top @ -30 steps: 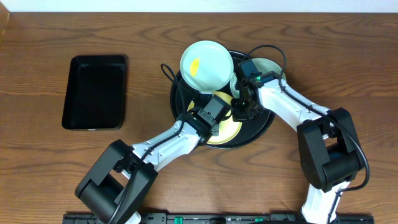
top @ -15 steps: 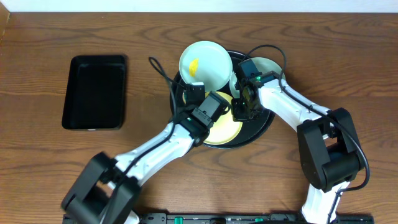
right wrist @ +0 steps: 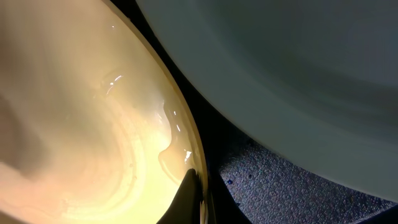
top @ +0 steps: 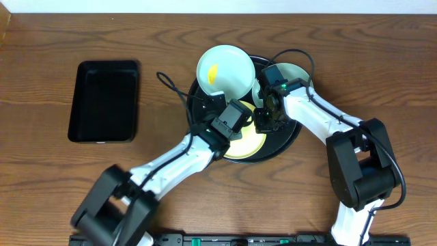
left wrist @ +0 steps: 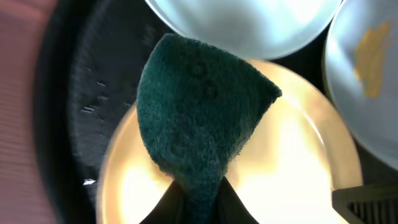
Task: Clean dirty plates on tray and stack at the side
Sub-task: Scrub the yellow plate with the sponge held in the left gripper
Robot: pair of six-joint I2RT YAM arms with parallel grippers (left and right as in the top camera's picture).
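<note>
The left gripper [left wrist: 194, 200] is pinched tight on a dark green scouring pad [left wrist: 199, 118], which is held above the pale yellow round plate [top: 247, 146] lying in the large round black tray [top: 292, 134]. The right gripper [right wrist: 194, 190] is closed narrow on that plate's rim. A smeared light blue plate [top: 227, 68] and a second light blue plate [top: 298, 70] overlap the tray's far edge

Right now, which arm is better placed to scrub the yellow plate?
Left. The left tool grips the green scouring pad over the yellow plate; the right tool is shut on that plate's rim, seemingly steadying it.
</note>
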